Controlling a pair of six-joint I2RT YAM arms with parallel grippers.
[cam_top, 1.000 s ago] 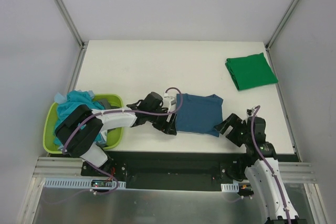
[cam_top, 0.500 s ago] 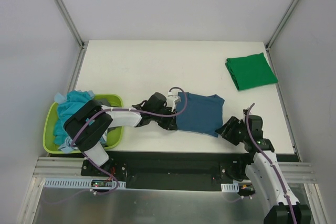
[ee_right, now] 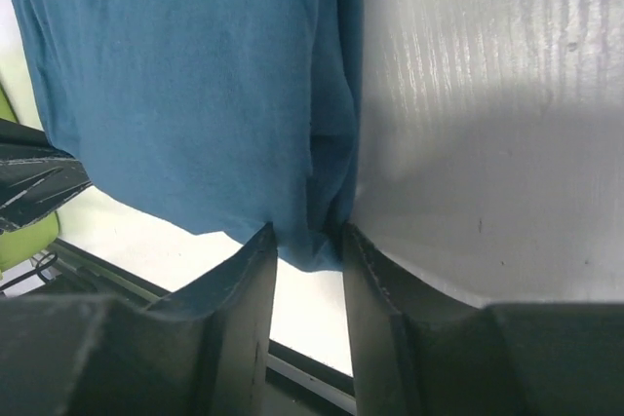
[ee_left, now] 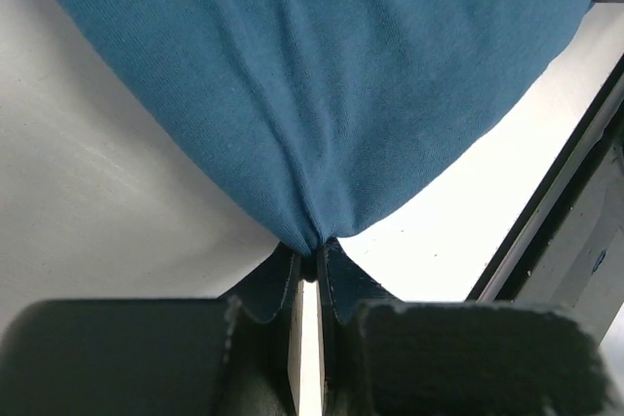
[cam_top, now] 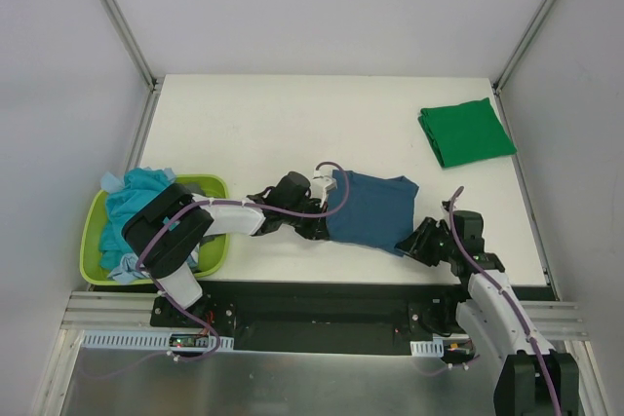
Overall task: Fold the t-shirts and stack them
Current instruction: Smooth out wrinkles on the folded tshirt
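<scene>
Spotter: Since 1 s ago your right gripper has barely moved in the top view, and the blue tee (cam_top: 370, 209) sits about where it did.

Op: Which step?

Spotter: Looks like mid-fold on the blue tee, centre-frame on the counter (cam_top: 292, 124). Green tee (cam_top: 466, 132) already lies folded, upper right. Turquoise tee (cam_top: 136, 192) waits in the basket (cam_top: 93, 241), lower left.

Op: Grips?

Spotter: Left end effector (cam_top: 329, 215) is clamped tight on the tee's left edge. Right end effector (cam_top: 414, 239) pinches the near-right corner, fingers nearly closed round bunched hem. Both arms sit low, reaching inward, cloth taut btwn them.

Op: Next?

Spotter: You'd prob. lift both edges together, keep tension, carry over evenly.
</scene>
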